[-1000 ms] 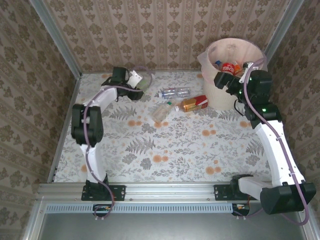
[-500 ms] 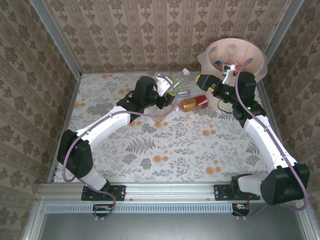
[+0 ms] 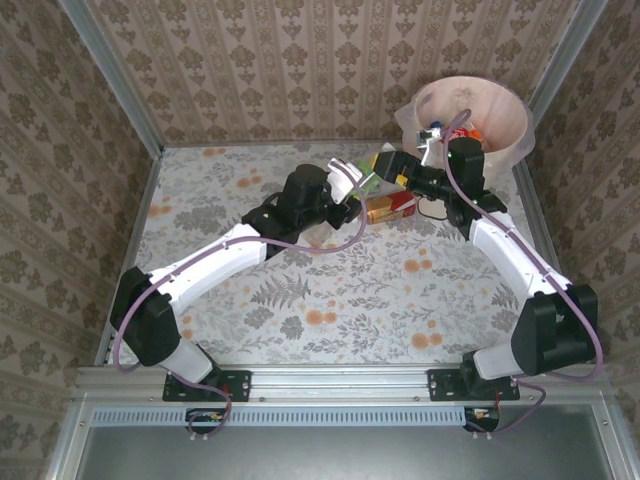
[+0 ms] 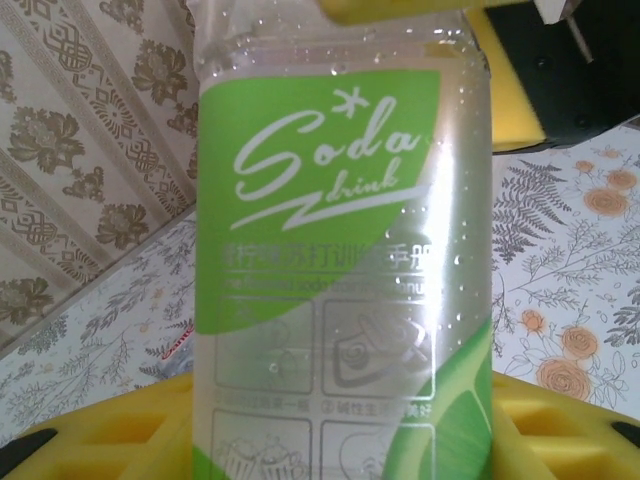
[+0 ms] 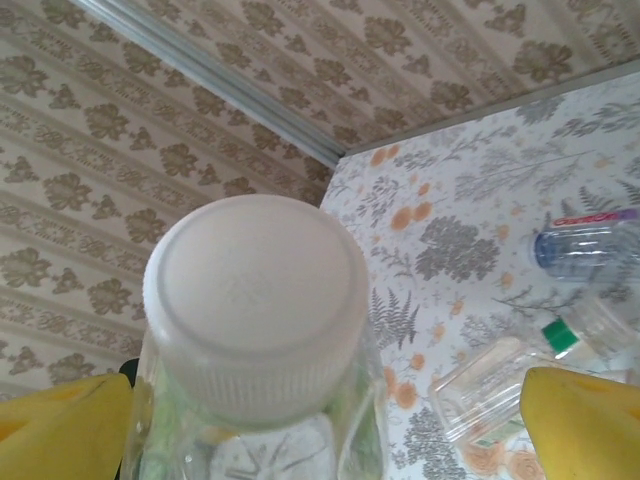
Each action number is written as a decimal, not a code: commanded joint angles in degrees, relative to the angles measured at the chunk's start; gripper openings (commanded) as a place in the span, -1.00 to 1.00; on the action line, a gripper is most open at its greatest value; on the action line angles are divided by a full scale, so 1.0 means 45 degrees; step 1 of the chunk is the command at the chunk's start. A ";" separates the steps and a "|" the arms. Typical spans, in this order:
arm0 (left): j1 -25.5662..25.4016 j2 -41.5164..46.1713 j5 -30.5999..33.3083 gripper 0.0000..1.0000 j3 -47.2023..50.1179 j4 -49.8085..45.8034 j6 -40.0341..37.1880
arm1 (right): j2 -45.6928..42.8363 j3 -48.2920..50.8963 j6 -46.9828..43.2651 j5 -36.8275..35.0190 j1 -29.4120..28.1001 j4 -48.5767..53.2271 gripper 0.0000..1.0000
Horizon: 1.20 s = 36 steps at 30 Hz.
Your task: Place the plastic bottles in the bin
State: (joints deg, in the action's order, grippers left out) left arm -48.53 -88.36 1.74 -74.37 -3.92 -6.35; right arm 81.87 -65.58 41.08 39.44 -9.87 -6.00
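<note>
One bottle point(image 4: 340, 250) — probably light, squashy, slippery — is squeezed in the left hand point(image 3: 352, 183); the right hand point(image 3: 393, 163), spread wide round its cap point(image 5: 255, 300), should grab that stiff end.

Green-label bottle point(image 4: 330, 260), cap and base beyond left wrist view's edges.

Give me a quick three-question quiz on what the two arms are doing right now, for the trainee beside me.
1. True or false: the left gripper is shut on the green-label bottle.
2. The right gripper is: A) open, fingers either side of that bottle's white cap; B) shut and empty; C) shut on an orange-label bottle.
3. Fill in: the bin stands at the table's far ____ corner.
Key: 1 true; 2 A; 3 right.
</note>
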 commanded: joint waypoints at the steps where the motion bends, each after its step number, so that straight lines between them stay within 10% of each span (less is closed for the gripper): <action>1: -0.0167 -0.0176 -0.0032 -0.30 -0.0577 -0.0047 0.0296 | 0.0174 -0.0066 0.0415 0.1045 -0.0130 -0.1317 1.00; 11: -0.0249 -0.0443 -0.0082 -0.16 -0.1071 -0.0523 0.0371 | 0.0480 -0.1010 -0.0054 0.0420 -0.0139 0.0458 0.14; 18: 0.0051 0.0162 0.0737 0.99 -0.0578 -0.0276 0.1406 | 0.0315 -0.3358 -0.2411 -0.1979 0.0727 0.4224 0.08; 36: 0.2985 0.4251 0.5273 1.00 0.4182 -0.1204 0.6686 | 0.3344 -1.1459 -0.7641 -1.3222 0.2439 0.9486 0.10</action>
State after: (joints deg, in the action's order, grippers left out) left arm -36.84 -72.01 22.46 -58.00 -7.27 16.49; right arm 93.47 -113.65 11.18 -7.81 0.16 32.58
